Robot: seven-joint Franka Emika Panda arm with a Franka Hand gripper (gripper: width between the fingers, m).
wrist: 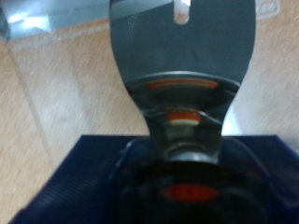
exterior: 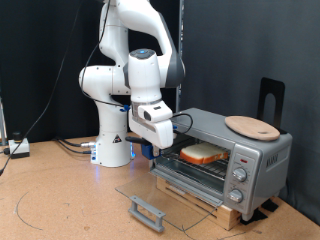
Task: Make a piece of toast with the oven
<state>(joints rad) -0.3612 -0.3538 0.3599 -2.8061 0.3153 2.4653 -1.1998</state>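
The silver-grey oven stands on a wooden slatted base at the exterior view's right. Its glass door is folded down flat, with the grey handle at the front. The piece of toast lies on the wire rack inside. My gripper hangs at the oven's left front corner, just above the open door and to the left of the toast. No toast is between its fingers. The wrist view is blurred and shows a grey metal part close up.
A round tan wooden plate lies on top of the oven. A black stand rises behind it. The round knobs are on the oven's right panel. Cables lie on the brown table at the left.
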